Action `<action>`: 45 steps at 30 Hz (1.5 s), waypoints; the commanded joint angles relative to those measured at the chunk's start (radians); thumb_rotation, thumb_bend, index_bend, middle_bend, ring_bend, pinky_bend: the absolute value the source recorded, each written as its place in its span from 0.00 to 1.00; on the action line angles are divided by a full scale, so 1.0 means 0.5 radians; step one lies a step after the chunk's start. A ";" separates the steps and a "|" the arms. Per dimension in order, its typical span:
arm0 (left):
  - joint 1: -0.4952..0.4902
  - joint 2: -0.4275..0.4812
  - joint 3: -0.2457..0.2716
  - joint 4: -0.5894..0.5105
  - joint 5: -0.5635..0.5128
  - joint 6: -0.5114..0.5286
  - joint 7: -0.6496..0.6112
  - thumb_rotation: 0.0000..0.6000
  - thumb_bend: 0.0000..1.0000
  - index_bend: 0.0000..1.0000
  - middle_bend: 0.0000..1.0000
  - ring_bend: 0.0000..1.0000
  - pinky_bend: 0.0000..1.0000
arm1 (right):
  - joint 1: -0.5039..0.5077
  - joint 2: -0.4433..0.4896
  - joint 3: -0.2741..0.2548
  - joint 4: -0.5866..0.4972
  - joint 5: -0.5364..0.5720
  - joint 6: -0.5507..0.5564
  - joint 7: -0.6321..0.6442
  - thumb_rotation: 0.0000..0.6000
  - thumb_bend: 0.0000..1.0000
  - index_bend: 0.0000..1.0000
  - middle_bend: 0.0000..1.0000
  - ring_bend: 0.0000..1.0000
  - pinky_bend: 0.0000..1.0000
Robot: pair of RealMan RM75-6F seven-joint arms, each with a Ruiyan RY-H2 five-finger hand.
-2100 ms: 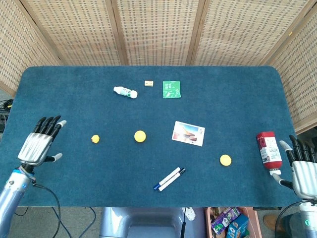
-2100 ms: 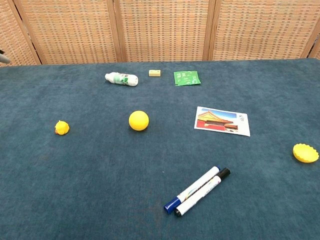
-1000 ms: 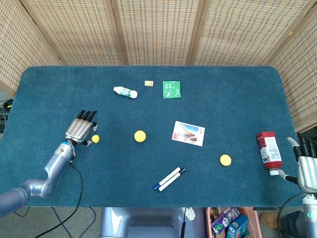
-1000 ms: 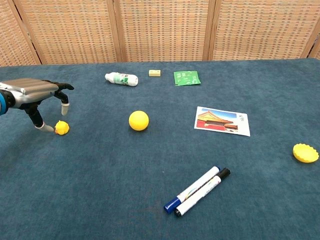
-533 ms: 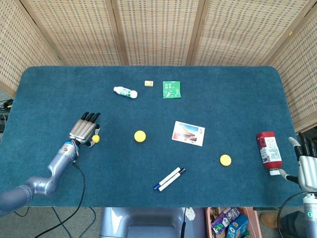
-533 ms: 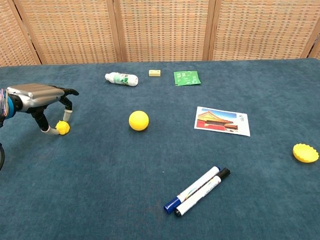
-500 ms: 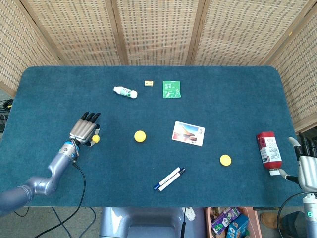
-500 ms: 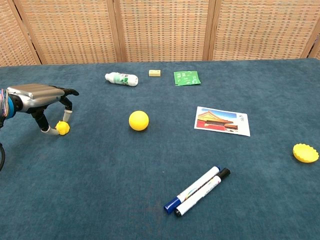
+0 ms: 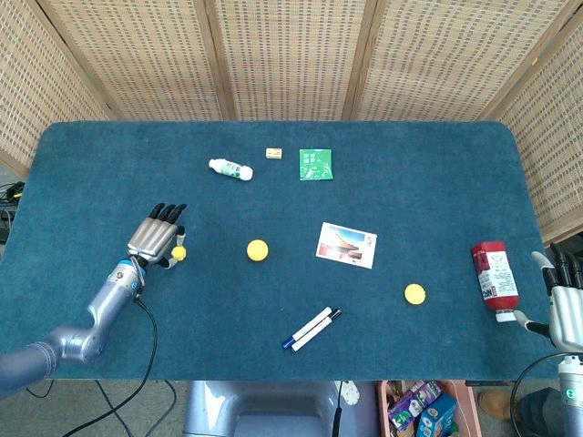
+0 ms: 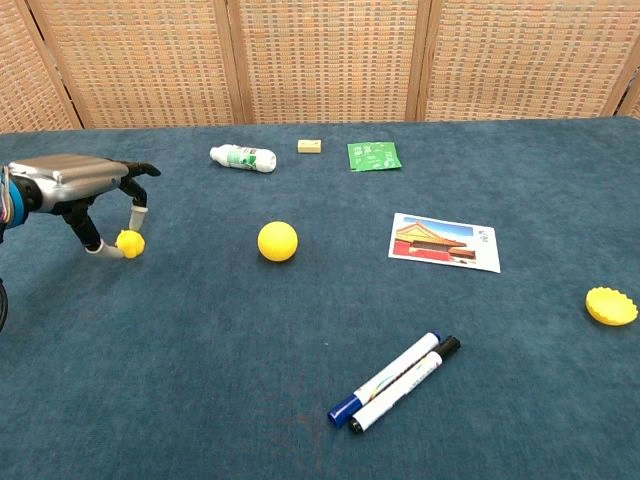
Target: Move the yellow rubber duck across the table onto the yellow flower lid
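Duck [image 10: 130, 242] pinched under left hand [image 10: 82, 180], just above table [image 10: 200, 340].

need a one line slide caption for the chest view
Left hand pinches the yellow rubber duck, with the yellow flower lid far across the table.

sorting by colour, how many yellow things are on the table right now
3. The yellow rubber duck is pinched in the left hand at the left side, the yellow ball sits mid-table, and the yellow flower lid lies far right. None looks hidden.
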 commanded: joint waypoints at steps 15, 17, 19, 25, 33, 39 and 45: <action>-0.363 0.218 -0.040 -0.756 0.682 0.008 0.097 1.00 0.29 0.57 0.00 0.00 0.00 | -0.012 0.013 0.003 -0.029 0.016 0.015 -0.005 1.00 0.00 0.00 0.00 0.00 0.00; -0.431 0.135 -0.071 -0.707 0.594 -0.066 0.185 1.00 0.29 0.57 0.00 0.00 0.00 | -0.011 0.015 0.007 -0.022 0.030 0.007 0.001 1.00 0.00 0.00 0.00 0.00 0.00; -0.494 0.047 -0.093 -0.644 0.509 -0.125 0.266 1.00 0.29 0.57 0.00 0.00 0.00 | -0.011 0.017 0.010 -0.012 0.047 -0.006 0.012 1.00 0.00 0.00 0.00 0.00 0.00; -0.637 -0.177 -0.097 -0.433 0.335 -0.247 0.436 1.00 0.29 0.57 0.00 0.00 0.00 | -0.006 0.019 0.021 0.016 0.093 -0.045 0.042 1.00 0.00 0.00 0.00 0.00 0.00; -0.760 -0.439 -0.062 -0.151 0.182 -0.326 0.504 1.00 0.29 0.57 0.00 0.00 0.00 | 0.005 0.018 0.030 0.041 0.137 -0.089 0.061 1.00 0.00 0.00 0.00 0.00 0.00; -0.805 -0.530 -0.038 -0.035 0.144 -0.334 0.505 1.00 0.29 0.54 0.00 0.00 0.00 | 0.010 0.017 0.033 0.049 0.156 -0.106 0.064 1.00 0.00 0.00 0.00 0.00 0.00; -0.832 -0.551 -0.017 0.012 0.130 -0.352 0.485 1.00 0.27 0.46 0.00 0.00 0.00 | 0.013 0.019 0.038 0.051 0.169 -0.116 0.075 1.00 0.00 0.00 0.00 0.00 0.00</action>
